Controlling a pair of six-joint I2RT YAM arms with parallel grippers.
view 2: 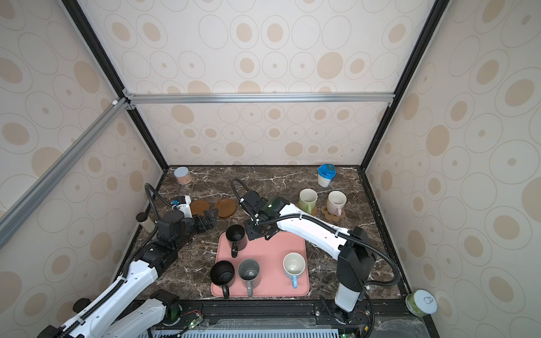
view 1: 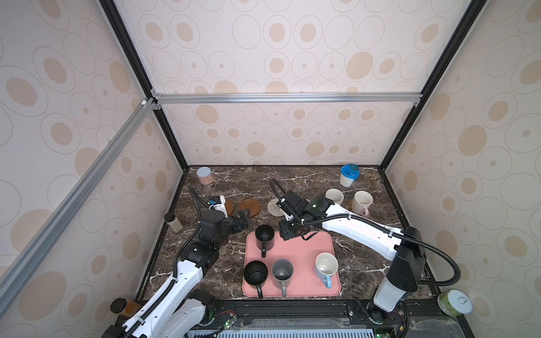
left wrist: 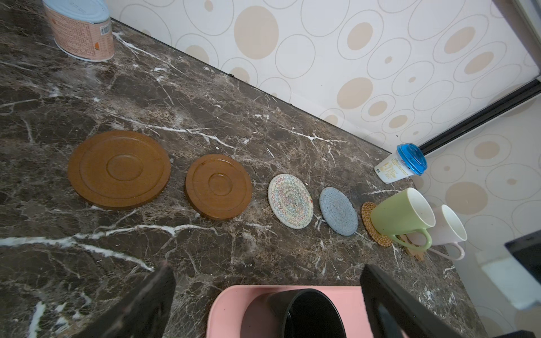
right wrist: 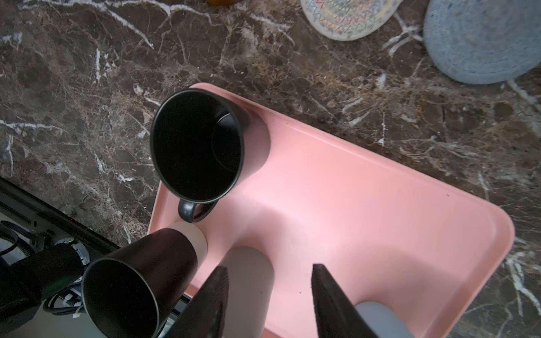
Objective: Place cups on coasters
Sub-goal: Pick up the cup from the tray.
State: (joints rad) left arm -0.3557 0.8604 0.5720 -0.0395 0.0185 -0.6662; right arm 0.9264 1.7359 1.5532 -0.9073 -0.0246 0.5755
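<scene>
Now the rear black cup [view 1: 264, 234] stands between left pincer [left wrist: 267, 267] and right pincer [right wrist: 270, 267], both spread.

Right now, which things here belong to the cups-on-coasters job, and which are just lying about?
Job: far black mug, near black mug, grey mug, white-blue mug, green mug, pink mug; end wooden disc, next wooden disc, whitish mat, blue-grey mat, rattan mat, paw mat.
Lying about: pink tray (only holds mugs), can, blue-lidded jar, capped bottle, green tin.
</scene>
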